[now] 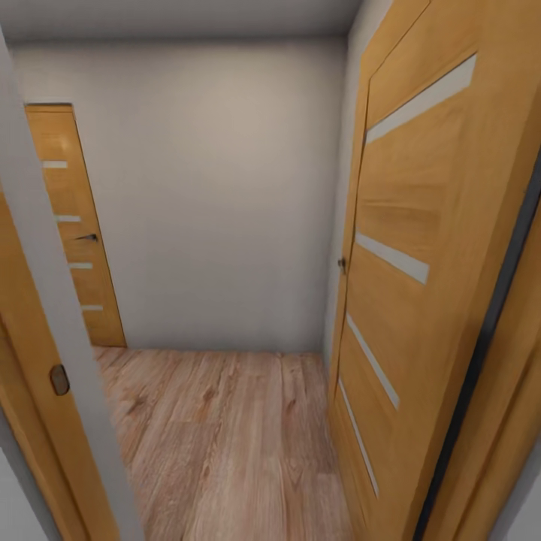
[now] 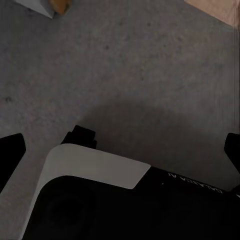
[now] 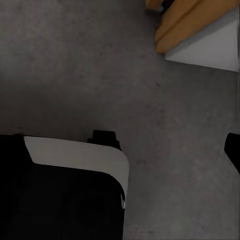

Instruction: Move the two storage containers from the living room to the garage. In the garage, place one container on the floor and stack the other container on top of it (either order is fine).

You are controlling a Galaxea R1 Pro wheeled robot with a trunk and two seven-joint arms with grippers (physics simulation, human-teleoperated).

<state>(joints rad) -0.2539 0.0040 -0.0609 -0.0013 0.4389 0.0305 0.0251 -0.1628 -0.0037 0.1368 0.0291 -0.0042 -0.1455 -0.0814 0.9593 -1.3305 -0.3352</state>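
Note:
The two storage containers are out of view. In the left wrist view my left gripper point(image 2: 121, 150) is open, its dark fingertips point(image 2: 11, 150) far apart at the picture's edges with nothing between them. My right gripper point(image 3: 120, 150) also looks open and empty in the right wrist view, one fingertip point(image 3: 233, 150) showing at the edge. Both hang over the dark grey concrete floor point(image 2: 150, 65), beside my black-and-white base point(image 2: 95, 170).
The head view looks through a doorway into a small hall with a light wood plank floor point(image 1: 225, 436) and a white wall point(image 1: 218, 195). An orange door point(image 1: 421, 263) stands close on the right, another door point(image 1: 75, 225) far left. A door frame foot point(image 3: 190, 25) is near.

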